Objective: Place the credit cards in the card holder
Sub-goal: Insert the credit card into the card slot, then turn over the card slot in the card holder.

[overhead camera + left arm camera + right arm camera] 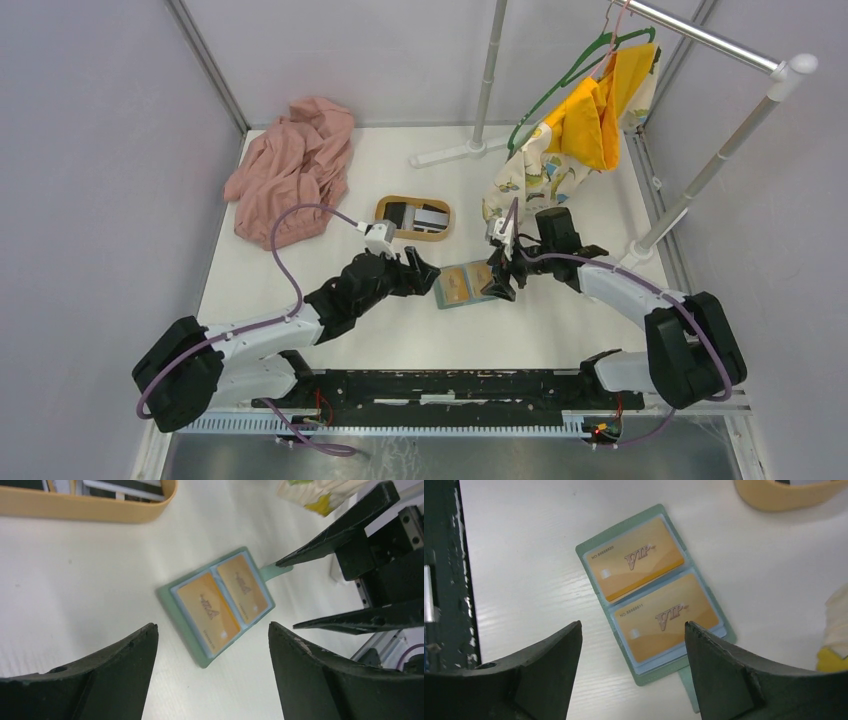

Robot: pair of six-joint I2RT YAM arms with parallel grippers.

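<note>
Card holder (649, 587) grey-green, pale blue inside; 2 orange VIP cards (636, 560); tray (415, 237) tan; cloth (290, 170) pink

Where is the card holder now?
In the top view, the card holder lies open mid-table between the left gripper and right gripper, below the wooden tray.

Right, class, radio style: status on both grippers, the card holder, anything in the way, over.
Left gripper and right gripper open, empty. Card holder open flat between them, two orange cards slotted. Credit cards in tray. Nothing seen blocking.
</note>
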